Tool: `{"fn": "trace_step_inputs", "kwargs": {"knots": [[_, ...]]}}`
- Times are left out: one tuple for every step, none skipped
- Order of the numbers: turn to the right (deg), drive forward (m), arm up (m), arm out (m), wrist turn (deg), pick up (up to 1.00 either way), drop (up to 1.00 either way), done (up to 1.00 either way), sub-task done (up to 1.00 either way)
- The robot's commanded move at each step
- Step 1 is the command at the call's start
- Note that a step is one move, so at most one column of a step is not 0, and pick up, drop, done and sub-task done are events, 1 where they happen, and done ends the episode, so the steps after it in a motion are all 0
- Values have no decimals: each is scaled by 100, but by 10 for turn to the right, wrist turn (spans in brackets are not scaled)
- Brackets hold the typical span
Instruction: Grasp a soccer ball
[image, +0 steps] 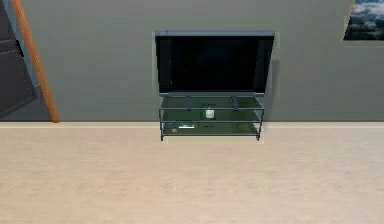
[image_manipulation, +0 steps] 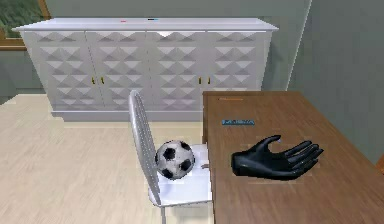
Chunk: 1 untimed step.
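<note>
The soccer ball (image_manipulation: 176, 159) sat on the seat of a white chair (image_manipulation: 141, 125). It was right by the chair's back. The chair stood at the edge of a brown counter (image_manipulation: 300, 115). On the counter lay a black statue of an open palm (image_manipulation: 277, 159), near the ball but not touching it. A small flat dark thing (image_manipulation: 238, 122) lay farther along the counter. Behind it all stood a long white cupboard (image_manipulation: 150, 62).

Ahead of the robot there was a big dark TV (image: 214, 64) on a glass stand (image: 211, 115), with bare floor in front.

I could not tell how the robot's hand stood, wide or narrow.

I think the robot was at the step of lining up beside the ball, with the grab not yet done. Next, the arm likely had to be at the height of the seat and reach out to the ball. It would need to miss the chair's back and the counter's edge. The ball was round, so a bump might roll it off the seat.
</note>
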Motion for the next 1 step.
{"fn": "trace_step_inputs", "kwargs": {"knots": [[0,0,50,0,0,0,0,0,0]]}}
